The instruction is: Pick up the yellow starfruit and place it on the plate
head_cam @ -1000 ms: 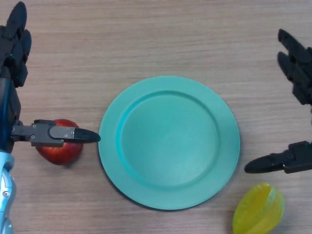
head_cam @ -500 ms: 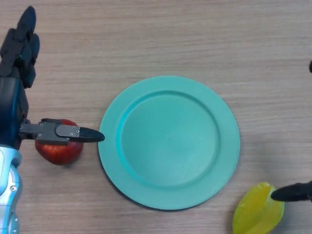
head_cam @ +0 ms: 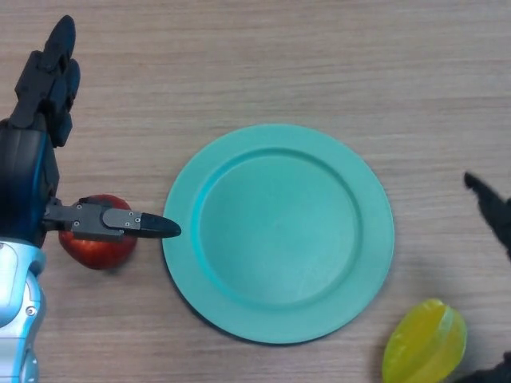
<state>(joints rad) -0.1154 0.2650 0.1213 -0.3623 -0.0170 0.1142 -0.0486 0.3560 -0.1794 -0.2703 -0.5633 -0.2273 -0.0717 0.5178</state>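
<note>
The yellow starfruit lies on the wooden table at the bottom right, just off the rim of the teal plate, which sits empty in the middle. My right hand shows only as dark finger parts at the right edge, above and right of the starfruit, with another dark tip at the bottom right corner beside the fruit. My left hand hangs at the left with fingers straight and the thumb stretched toward the plate's rim, holding nothing.
A red apple rests on the table left of the plate, partly under my left thumb. Bare wood table stretches across the far side.
My right hand has slid down and right, mostly leaving the view, one dark tip now beside the starfruit's lower right side. My left hand drifted slightly right, thumb closer to the plate.
</note>
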